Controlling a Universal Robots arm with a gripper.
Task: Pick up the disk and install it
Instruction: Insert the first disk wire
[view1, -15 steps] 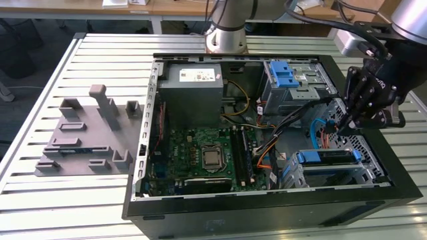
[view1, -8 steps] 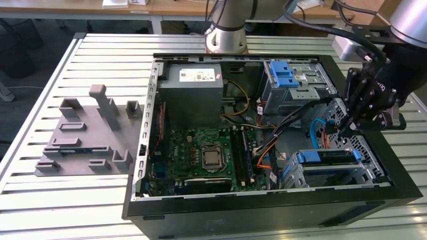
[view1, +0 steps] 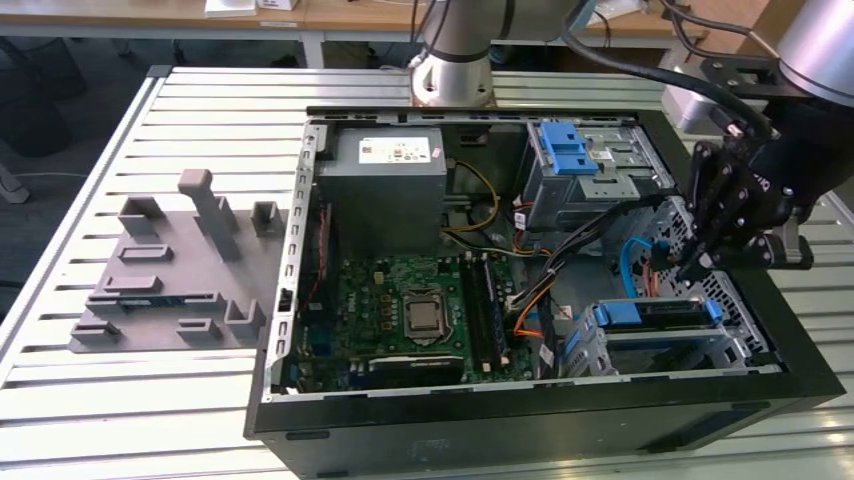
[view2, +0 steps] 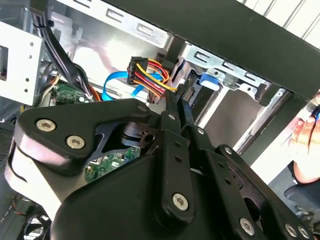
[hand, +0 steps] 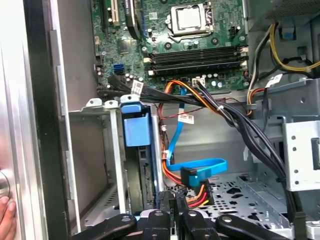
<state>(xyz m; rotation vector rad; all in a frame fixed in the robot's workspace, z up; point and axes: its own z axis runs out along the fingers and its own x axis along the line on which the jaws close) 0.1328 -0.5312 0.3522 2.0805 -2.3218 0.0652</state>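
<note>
The disk (view1: 651, 314), dark with a blue bracket, sits slotted in the metal drive cage at the near corner of the open computer case (view1: 534, 415), on the exterior view's right. In the first wrist view its blue bracket tab (hand: 136, 125) stands at the cage mouth; in the second wrist view a blue tab (view2: 210, 82) shows there too. My gripper (view1: 695, 268) hangs inside the case just behind that cage, fingers closed together. Its fingertips (view2: 178, 98) (hand: 173, 204) rest beside a connector with red, yellow and black wires (view2: 146, 75), next to the disk's end.
A grey power supply (view1: 387, 175) and green motherboard (view1: 407, 300) fill the case's left. A second blue-fronted bay (view1: 571, 158) sits at the back. A grey slotted stand (view1: 174, 270) lies on the slatted table. A person's hand (view2: 306, 140) (hand: 5, 216) is by the case wall.
</note>
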